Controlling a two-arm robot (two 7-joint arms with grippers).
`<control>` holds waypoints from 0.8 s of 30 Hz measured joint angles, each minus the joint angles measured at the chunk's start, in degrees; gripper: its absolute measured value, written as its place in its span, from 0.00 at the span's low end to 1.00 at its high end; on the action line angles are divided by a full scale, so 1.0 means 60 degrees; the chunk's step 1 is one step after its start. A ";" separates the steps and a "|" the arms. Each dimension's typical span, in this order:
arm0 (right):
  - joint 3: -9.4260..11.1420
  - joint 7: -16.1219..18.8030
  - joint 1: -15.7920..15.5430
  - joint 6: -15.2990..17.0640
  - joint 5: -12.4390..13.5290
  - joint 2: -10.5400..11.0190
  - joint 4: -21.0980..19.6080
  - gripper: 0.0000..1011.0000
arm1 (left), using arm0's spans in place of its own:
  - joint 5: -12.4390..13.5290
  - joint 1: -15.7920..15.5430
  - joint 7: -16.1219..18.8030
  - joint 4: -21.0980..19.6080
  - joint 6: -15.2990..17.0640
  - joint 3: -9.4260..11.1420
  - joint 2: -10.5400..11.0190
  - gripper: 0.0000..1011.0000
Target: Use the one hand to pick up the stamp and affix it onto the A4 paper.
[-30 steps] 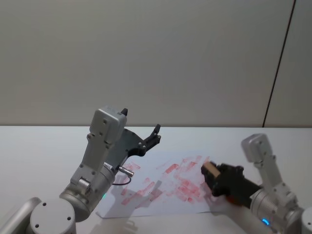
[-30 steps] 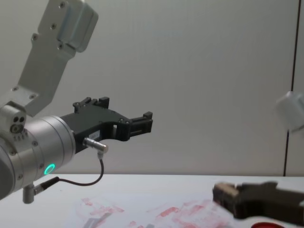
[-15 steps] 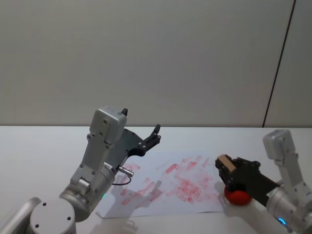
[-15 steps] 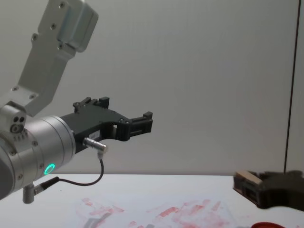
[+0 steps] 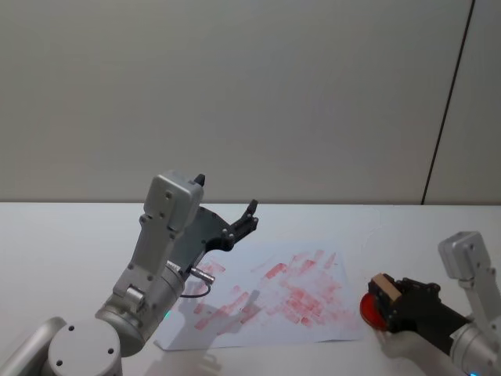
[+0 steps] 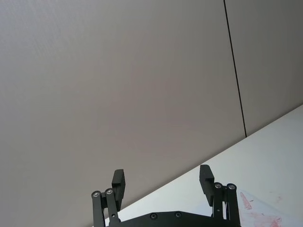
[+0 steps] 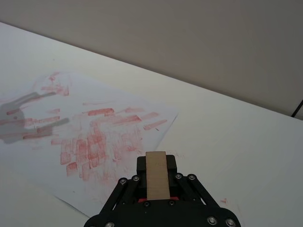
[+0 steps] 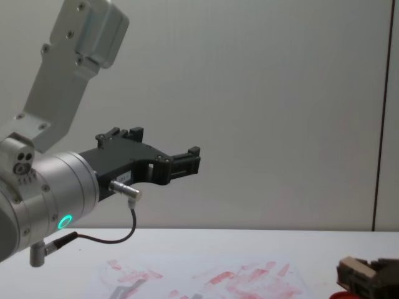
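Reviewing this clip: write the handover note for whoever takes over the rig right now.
Right gripper: shut on the stamp, at the table's right side, off the A4 paper and over a red ink pad.
Left gripper: open, empty, raised above the paper's left part, idle.
A4 paper: flat on the white table, covered with many red stamp marks.
Done: stamp picked up and held.
Left: whether this cycle's mark is on the paper cannot be told; set the stamp down at the red ink pad and let it go.
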 joint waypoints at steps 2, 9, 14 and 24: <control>0.0009 -0.0005 -0.0020 0.0009 -0.0001 0.0022 0.0044 0.22 | 0.0000 0.0000 0.0000 0.0000 0.0000 0.0000 -0.0001 0.99; 0.0032 -0.0024 -0.0037 -0.0020 0.0020 0.0046 0.0217 0.22 | 0.0000 0.0000 0.0000 0.0000 0.0000 0.0000 0.0000 0.99; 0.0029 -0.0039 0.0018 -0.0093 0.0026 0.0011 0.0348 0.26 | 0.0001 0.0000 0.0000 0.0000 0.0000 0.0000 0.0000 0.99; -0.0013 -0.0039 0.0130 -0.0104 -0.0037 -0.0068 0.0534 0.56 | 0.0000 0.0000 0.0000 0.0000 0.0000 0.0000 0.0000 0.99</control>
